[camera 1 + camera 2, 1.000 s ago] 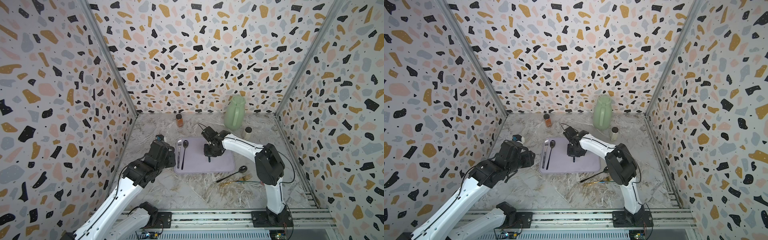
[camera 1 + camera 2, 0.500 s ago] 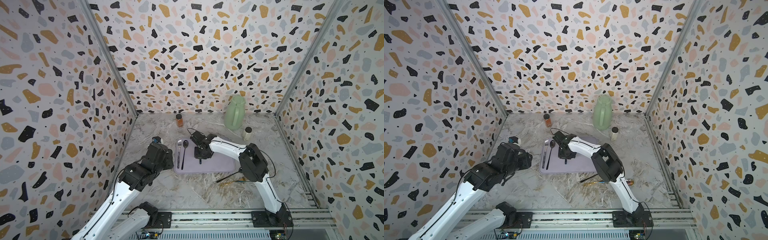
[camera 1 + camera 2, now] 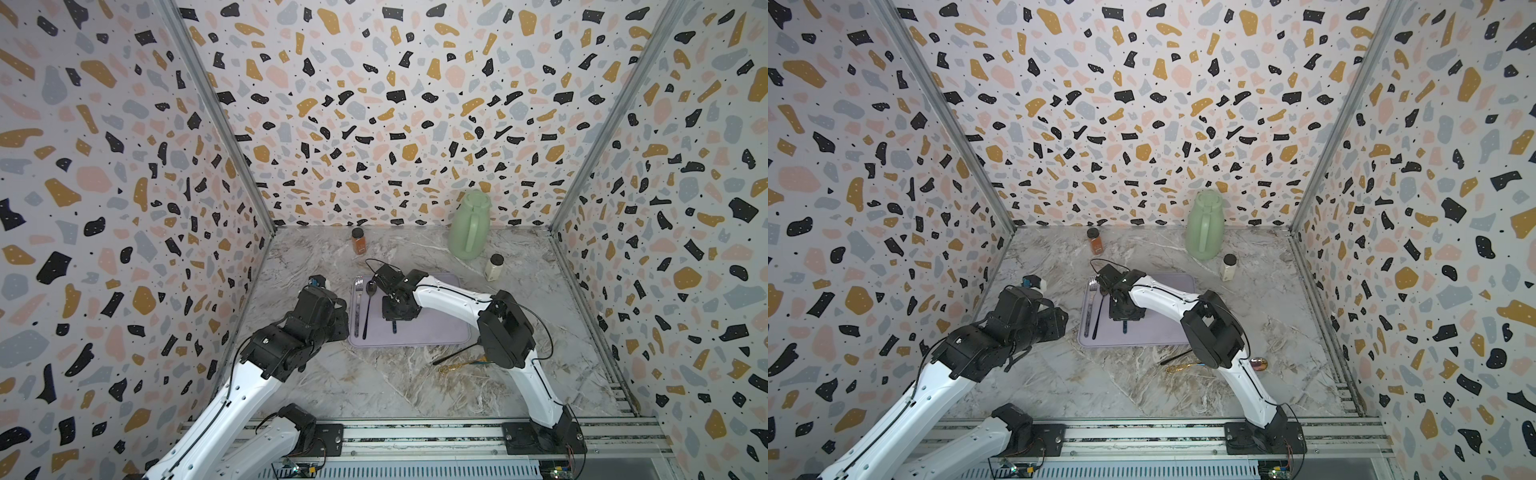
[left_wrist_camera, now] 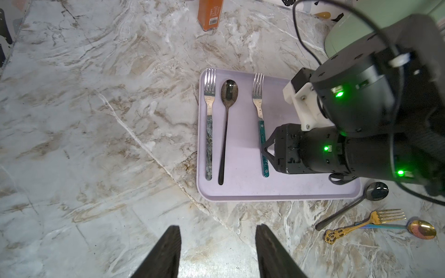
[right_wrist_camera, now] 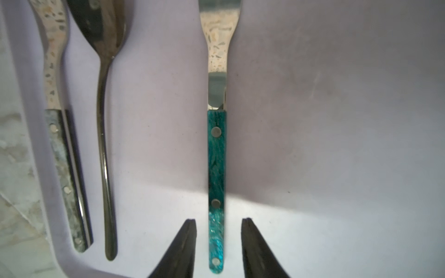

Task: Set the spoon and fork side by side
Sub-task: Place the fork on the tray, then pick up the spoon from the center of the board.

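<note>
Right claw (image 5: 219, 220): low over the tray (image 4: 240, 190), jaws part open and straddling the end of the teal fork (image 5: 216, 156). Clear gap on both sides of the handle, so nothing is gripped. The fork lies flat on the tray.

Left claw (image 4: 218, 227): jaws half open, empty, hanging over bare surface (image 4: 96, 120) off the tray's near corner. Likely parked there to keep out of the right arm's way and leave its camera a view of the tray.

Tray layout: grey fork (image 4: 209, 125) along the edge, spoon (image 4: 229, 91) just beside it, not touching. Both are parallel with heads pointing the same way. That pair reads as done.

- Teal fork is parallel to them, tines the same way, but clearly apart from the spoon.
- Judgement: the gap marks it as the start of a second pair, with bare tray on its far side for a partner.

Off the tray, near the right arm's elbow:
- black spoon (image 4: 376, 191), lying at a slant
- gold fork (image 4: 375, 217), crossing a tinted spoon (image 4: 422, 228)

Next move, as I judge it: lift the right claw straight up so the jaws do not drag the handle. Then fetch the black spoon, which lies clear of the crossed two and should be the easier pick.
</note>
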